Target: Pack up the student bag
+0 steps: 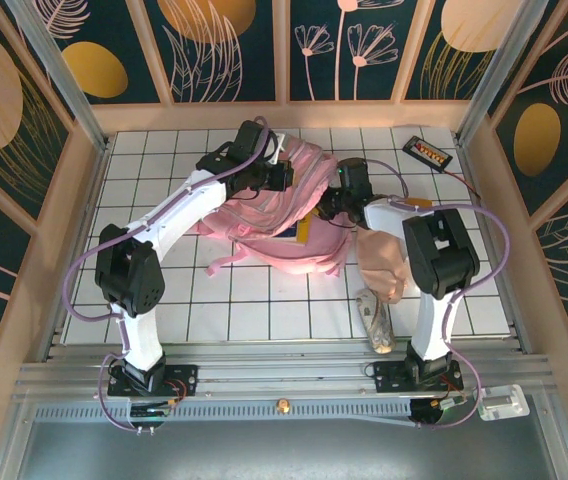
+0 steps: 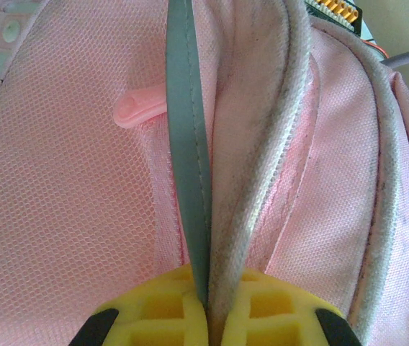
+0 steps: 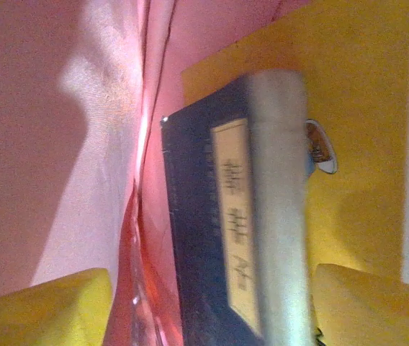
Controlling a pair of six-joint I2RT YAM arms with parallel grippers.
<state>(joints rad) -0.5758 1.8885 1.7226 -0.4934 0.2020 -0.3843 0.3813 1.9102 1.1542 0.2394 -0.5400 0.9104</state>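
Student bag (image 1: 264, 215) lies mid-frame on the desk (image 1: 214, 300) in top view. Left gripper (image 2: 206, 313) jaws clamped on its opening rim. Right gripper (image 3: 212, 306) jaws apart around a dark blue book (image 3: 204, 216) inside the bag; back straight out, avoid snagging the lining

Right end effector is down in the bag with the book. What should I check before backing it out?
1. Left end effector shut on the bag's grey edge strip, holding the opening up: ok.
2. Right end effector jaws apart, with a gap between one finger and the dark blue book: ok.
3. Book inside the bag, with pink lining beside it: ok.
4. Other finger clear of the book's edge: cannot tell.
5. Book settled flat at the bottom: cannot tell.
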